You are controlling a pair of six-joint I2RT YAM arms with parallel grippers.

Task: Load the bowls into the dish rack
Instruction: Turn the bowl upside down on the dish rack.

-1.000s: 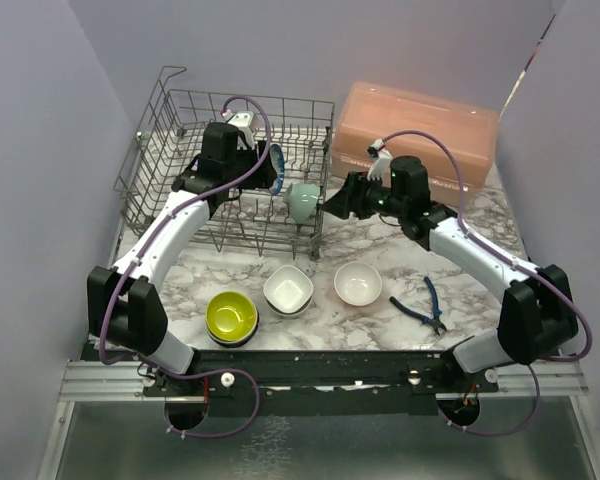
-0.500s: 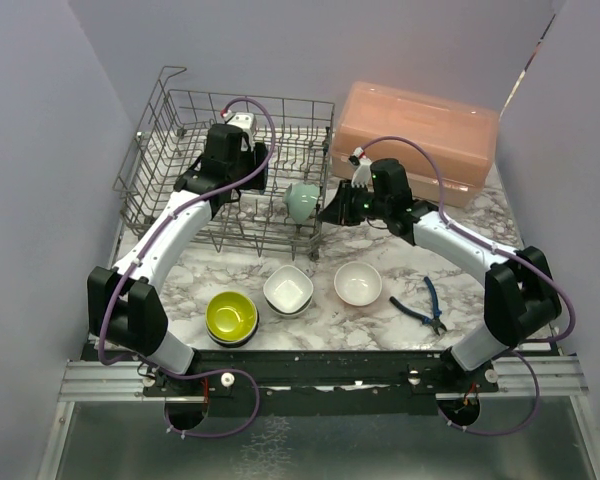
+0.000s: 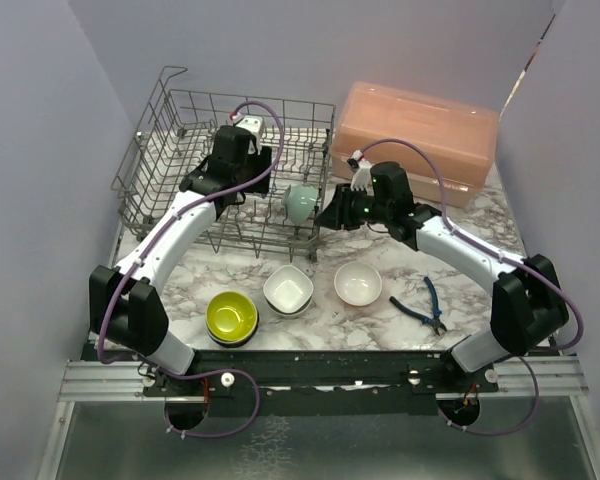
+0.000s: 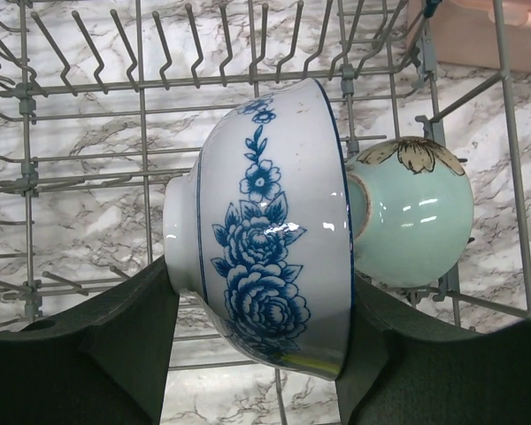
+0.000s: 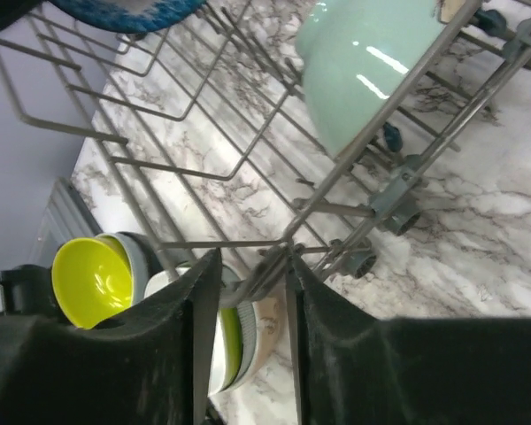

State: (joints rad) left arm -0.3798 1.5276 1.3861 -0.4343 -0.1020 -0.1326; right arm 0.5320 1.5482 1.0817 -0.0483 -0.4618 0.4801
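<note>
Loading is partway done, and the step in hand is seating the blue-patterned white bowl (image 4: 265, 239) in the dish rack (image 3: 180, 120). The left gripper (image 4: 257, 319) clamps this bowl by foot and rim, tipped on its side above the tines, its rim just against the pale teal bowl (image 4: 416, 217) already standing on edge in the rack. The right gripper (image 5: 252, 261) sits at the rack's near-right side, its jaws drawn to a narrow gap with a rim wire between them, not pinching it.

Next, I judge, the bowl must go down between two tine rows, with its glaze kept off its neighbour, before the fingers part.

Both bowls are glossy glazed ceramic, round and footed. The rack is thin grey wire with hooked tines. On the marble-patterned table (image 3: 400, 260) wait a lime-yellow bowl (image 3: 230, 315), stacked on others, a squarish white bowl (image 3: 288, 288) and a round white bowl (image 3: 358, 282).
</note>
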